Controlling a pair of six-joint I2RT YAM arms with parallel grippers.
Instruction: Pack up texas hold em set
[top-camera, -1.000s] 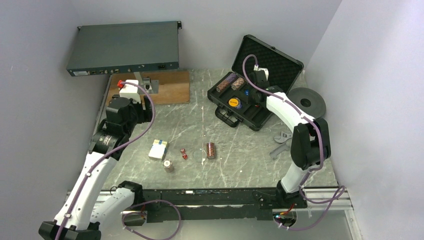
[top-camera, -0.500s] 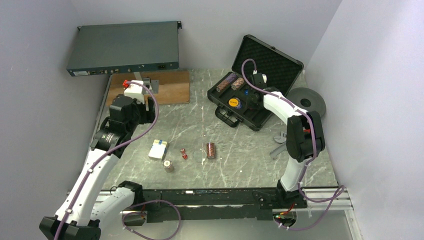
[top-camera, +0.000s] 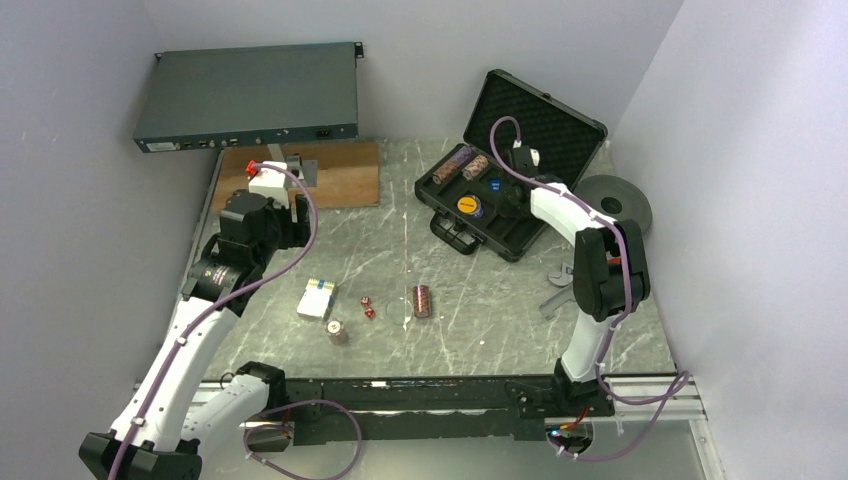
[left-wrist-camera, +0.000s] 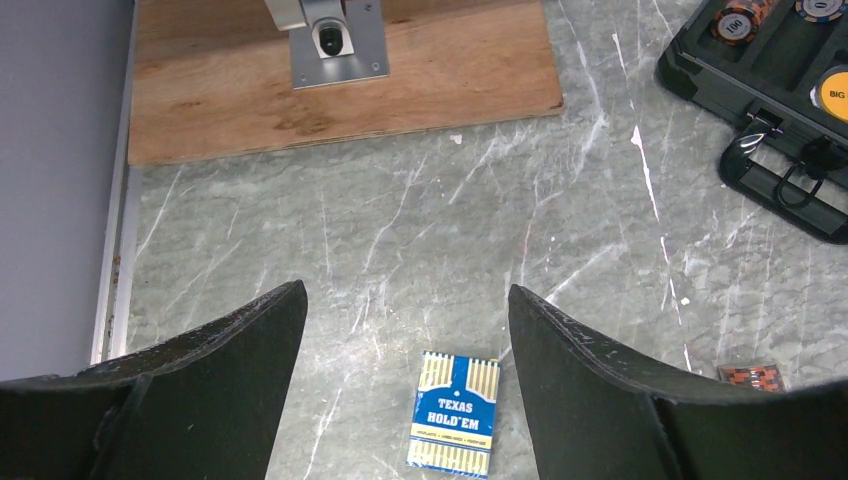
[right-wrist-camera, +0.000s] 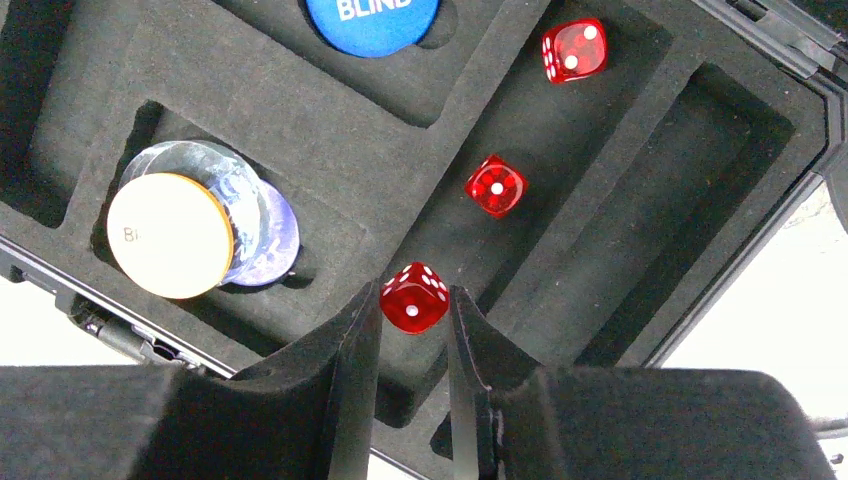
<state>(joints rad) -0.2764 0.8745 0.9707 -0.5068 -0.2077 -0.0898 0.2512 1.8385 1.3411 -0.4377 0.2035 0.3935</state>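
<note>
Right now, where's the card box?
Texas Hold'em card box lies on the table, left of centre in the top view, left of two red dice.

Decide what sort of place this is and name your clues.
Probably a robotics lab cell: left arm and right arm bolted at a table, plain walls close around, grey electronics box behind.

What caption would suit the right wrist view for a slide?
Right hand holding a red die over the case's foam slot, beside two more dice.

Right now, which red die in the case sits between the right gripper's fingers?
The bottom die in the wrist view; the middle die and top die lie beyond.
</note>
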